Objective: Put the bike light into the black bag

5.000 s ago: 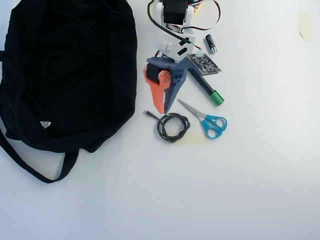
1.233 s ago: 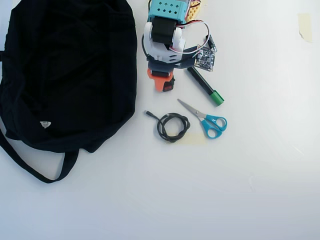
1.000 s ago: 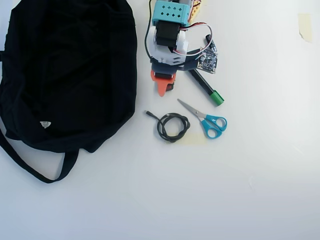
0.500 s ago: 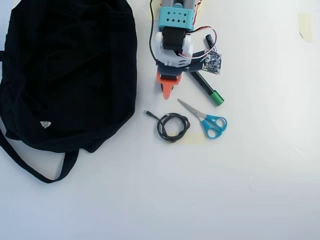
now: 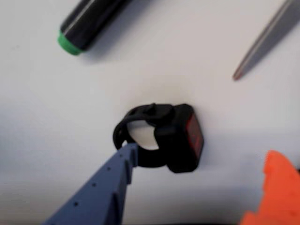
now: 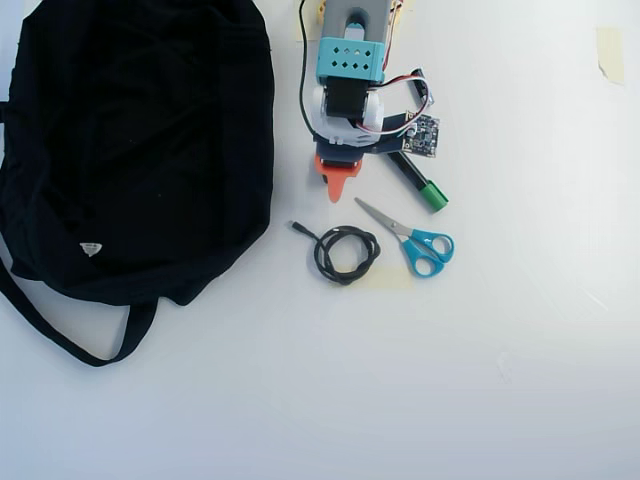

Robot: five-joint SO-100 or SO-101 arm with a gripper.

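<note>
In the wrist view the bike light lies on the white table, a small black block with a red lens and a black loop strap. My gripper is open around it. The blue finger has its tip at the strap, and the orange finger stands apart on the right. From overhead the gripper points straight down and hides the light. The black bag lies to the left, with its white label and long strap.
A black marker with a green cap lies right beside the gripper and shows in the wrist view as the marker. Blue-handled scissors and a coiled black cable lie just below. A scissor blade tip is near the light.
In the overhead view the arm has reached further down the picture and is now over the light. The light showed beside the orange finger a second ago and is now covered.
</note>
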